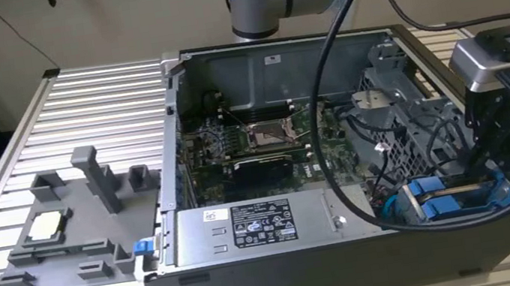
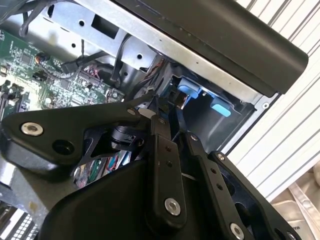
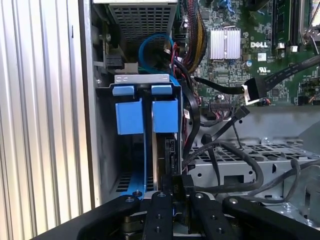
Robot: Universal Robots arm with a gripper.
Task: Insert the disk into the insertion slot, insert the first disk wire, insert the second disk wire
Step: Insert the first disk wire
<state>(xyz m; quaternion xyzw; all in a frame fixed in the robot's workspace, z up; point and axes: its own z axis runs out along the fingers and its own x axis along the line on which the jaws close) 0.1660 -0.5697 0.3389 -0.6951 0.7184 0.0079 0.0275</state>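
Down in the near corner of the open computer case point(image 1: 255, 279), on the exterior view's right, my gripper point(image 1: 494, 166) hangs over the drive bay. The case stands on a ribbed metal table point(image 1: 74, 86), with a grey tray of parts point(image 1: 58, 248) lying toward the table's edge on the exterior view's left.

The disk point(image 3: 167, 150) sits on edge inside the slot point(image 3: 142, 78), pushed down between the bay's grey walls. Its blue tab point(image 3: 165, 116) stands level with a second blue tab point(image 3: 129, 117) just beside it. The track under that second tab looks hollow, with blue plastic showing at its bottom.

My fingers point(image 3: 160, 212) are drawn close together in the first wrist view, clenched on a black plug point(image 3: 182, 184). The plug is right against the exposed end of the disk; whether it is pushed fully home I cannot tell. Black cables point(image 3: 235, 170) trail from there across the perforated metal cage point(image 3: 235, 155) beside the bay.

A blue cable point(image 3: 150, 42) loops beyond the slot's far end. The green circuit board point(image 3: 240, 25) lies past it, along the case's floor. The grey power box point(image 1: 247, 227) with its white sticker lines the case's near edge, well apart from my gripper.
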